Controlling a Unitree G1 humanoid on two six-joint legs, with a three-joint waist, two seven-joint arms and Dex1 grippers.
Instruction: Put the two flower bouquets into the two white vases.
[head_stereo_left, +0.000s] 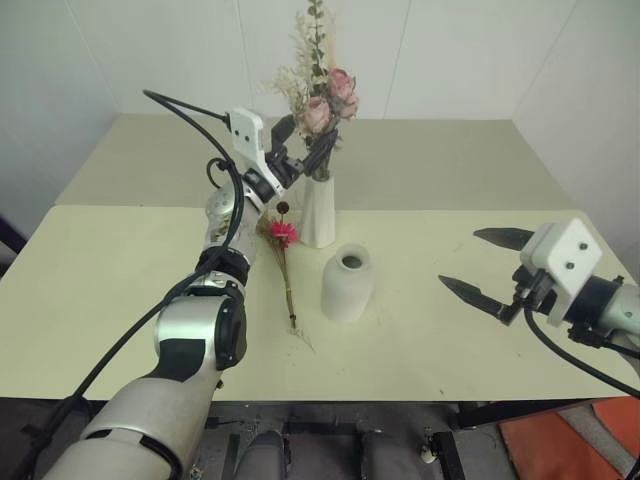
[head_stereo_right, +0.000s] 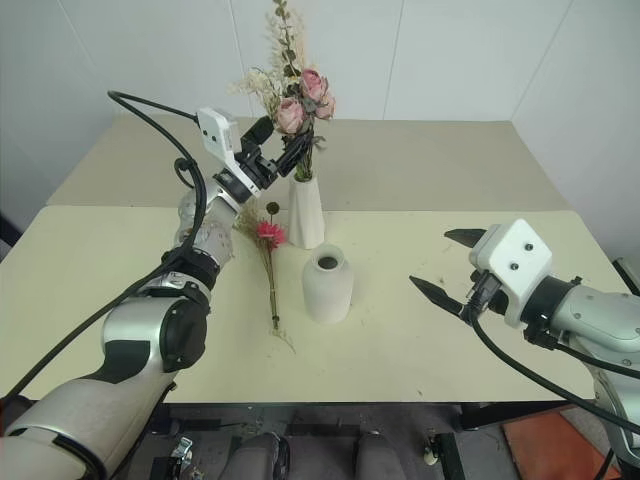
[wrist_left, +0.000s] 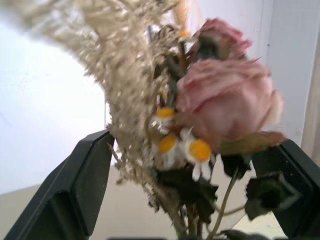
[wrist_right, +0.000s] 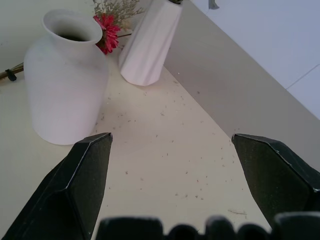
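While rose bouquet (head_stereo_left: 322, 95) stands in tall vase (head_stereo_left: 318, 212) | left gripper (head_stereo_left: 300, 150) spread | right gripper (head_stereo_left: 490, 265) spread

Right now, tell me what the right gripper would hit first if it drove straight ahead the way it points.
Probably the shorter white vase. The right gripper, jaws open, points left across the table toward it, with bare tabletop between. The tall vase stands farther back. Depth is uncertain, so it might slip just past it.
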